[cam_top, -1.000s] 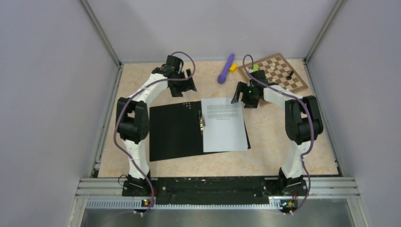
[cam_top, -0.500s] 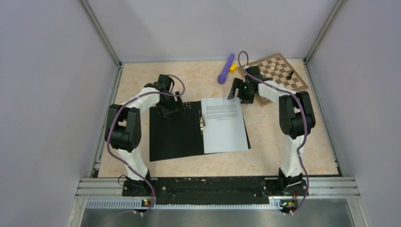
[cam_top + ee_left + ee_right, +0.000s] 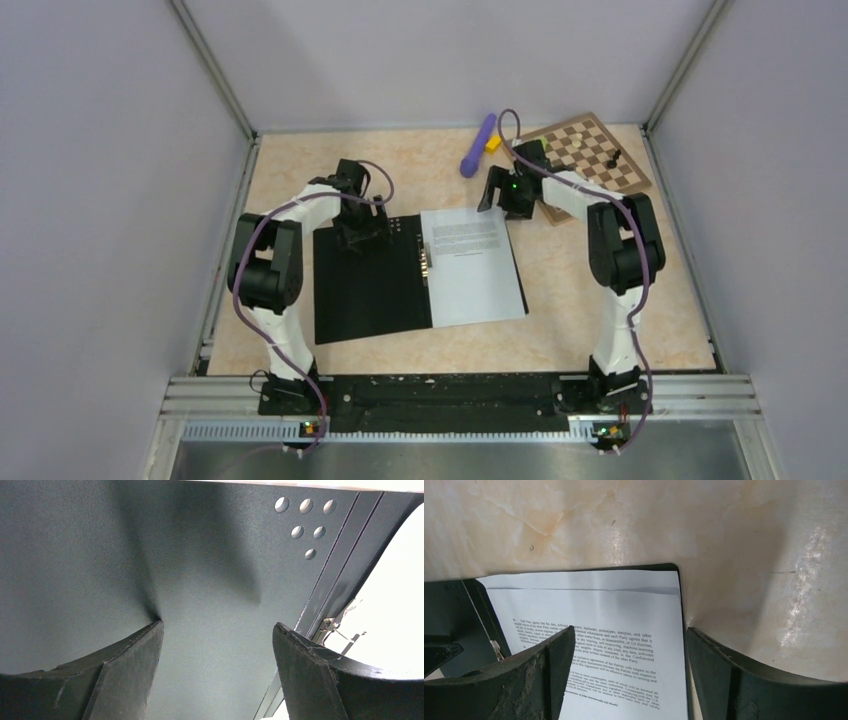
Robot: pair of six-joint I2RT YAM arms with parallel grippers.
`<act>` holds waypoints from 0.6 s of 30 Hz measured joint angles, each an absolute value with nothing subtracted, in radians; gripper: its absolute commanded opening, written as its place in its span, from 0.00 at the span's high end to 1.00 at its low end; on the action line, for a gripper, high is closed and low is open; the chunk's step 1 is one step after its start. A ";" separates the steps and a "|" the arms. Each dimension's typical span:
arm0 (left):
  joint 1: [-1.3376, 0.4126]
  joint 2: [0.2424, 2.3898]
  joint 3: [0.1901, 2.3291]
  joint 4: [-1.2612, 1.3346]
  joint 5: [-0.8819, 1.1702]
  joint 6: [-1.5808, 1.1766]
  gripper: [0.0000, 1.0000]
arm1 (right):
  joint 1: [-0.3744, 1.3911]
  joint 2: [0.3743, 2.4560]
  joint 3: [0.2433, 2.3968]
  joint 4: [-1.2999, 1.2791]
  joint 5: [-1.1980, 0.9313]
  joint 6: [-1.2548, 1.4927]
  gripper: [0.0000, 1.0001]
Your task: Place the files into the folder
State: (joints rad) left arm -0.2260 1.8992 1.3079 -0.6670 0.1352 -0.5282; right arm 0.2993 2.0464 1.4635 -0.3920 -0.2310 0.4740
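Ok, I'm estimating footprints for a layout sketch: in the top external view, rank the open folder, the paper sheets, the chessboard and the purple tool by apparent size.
1. open folder, clearly largest
2. paper sheets, covering about its right half
3. chessboard, partly hidden, so less certain
4. purple tool, smallest

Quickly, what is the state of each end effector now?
Left end effector: open, holding nothing, over the folder.
Right end effector: open, holding nothing, over the files.
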 measured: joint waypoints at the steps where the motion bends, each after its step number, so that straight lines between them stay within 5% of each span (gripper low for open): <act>1: -0.225 1.899 1.308 -0.667 0.137 -0.527 0.15 | 0.299 2.038 1.454 -0.389 -0.225 0.476 0.17; 13: -0.223 1.900 1.308 -0.665 0.150 -0.523 0.15 | 0.336 1.319 0.888 -0.233 -0.154 0.716 0.12; 18: -0.222 1.895 1.301 -0.658 0.154 -0.524 0.15 | 0.561 1.050 0.594 -0.273 -0.089 1.006 0.13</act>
